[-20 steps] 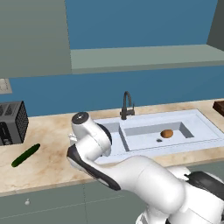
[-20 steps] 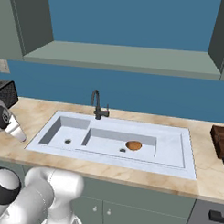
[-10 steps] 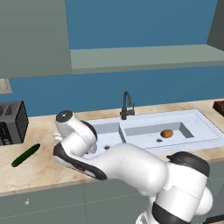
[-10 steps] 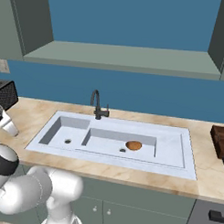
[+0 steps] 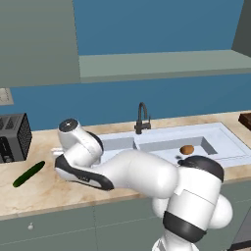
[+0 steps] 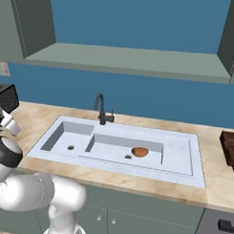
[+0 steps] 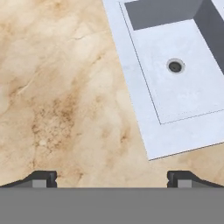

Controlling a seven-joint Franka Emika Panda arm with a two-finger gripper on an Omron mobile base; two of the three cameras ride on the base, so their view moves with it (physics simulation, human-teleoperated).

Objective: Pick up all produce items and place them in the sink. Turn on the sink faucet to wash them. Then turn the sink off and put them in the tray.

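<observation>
Marble-patterned table (image 7: 65, 96) lies under the hand (image 7: 111, 177), whose two dark fingertips (image 7: 41, 178) stand wide apart with nothing between them; the hand is open and empty, above bare stone just beside the left end of the sink (image 7: 175, 105). In the hand view the sink's pale rim and the small basin with its dark round drain sit to the upper right. From the left base view, the cucumber (image 5: 28, 174) lies flat on the table to the left of the arm, near the black toaster (image 5: 13, 138) and well apart from the sink (image 5: 223, 142). The potato (image 5: 187, 149) rests on the floor of the larger basin, near its drain; in the right base view the potato (image 6: 139, 151) lies in the larger basin's right part. The faucet (image 6: 102, 110) stands behind the divide between the two basins, and no water can be made out. The dark brown tray (image 6: 229, 146) sits on the table at the far right, beyond the sink's right end.
</observation>
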